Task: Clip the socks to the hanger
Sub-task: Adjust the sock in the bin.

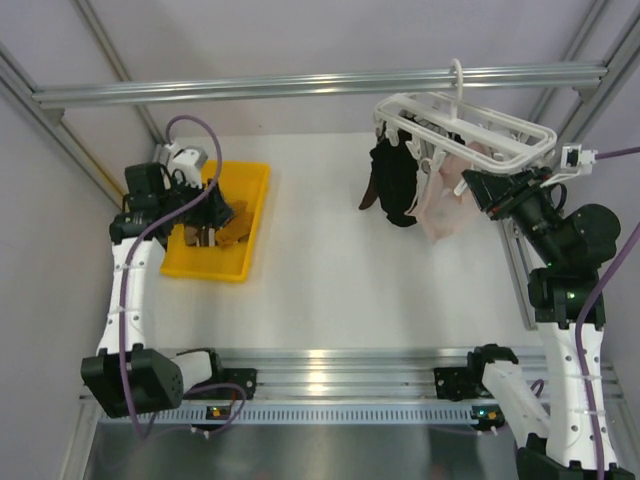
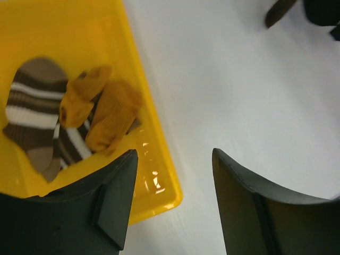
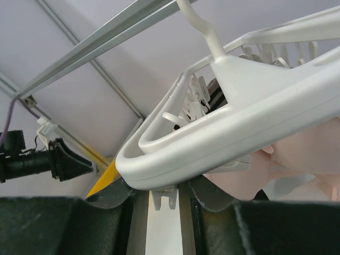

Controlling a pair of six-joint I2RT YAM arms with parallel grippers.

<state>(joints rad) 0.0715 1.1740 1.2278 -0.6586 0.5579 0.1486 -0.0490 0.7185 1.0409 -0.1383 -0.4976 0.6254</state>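
Left wrist: left fingers spread above tray rim (right fingers pinch hanger).

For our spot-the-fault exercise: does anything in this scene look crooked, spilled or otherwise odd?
The hanger looks askew: hooked on the bar, its frame tilts rather than hanging level, with the right gripper at its near edge. Nothing is spilled; the loose socks lie inside the yellow tray.

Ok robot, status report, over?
Left gripper open over socks in tray. Right gripper at hanger, grip unclear. Black sock, pink sock hung. Nothing blocking.
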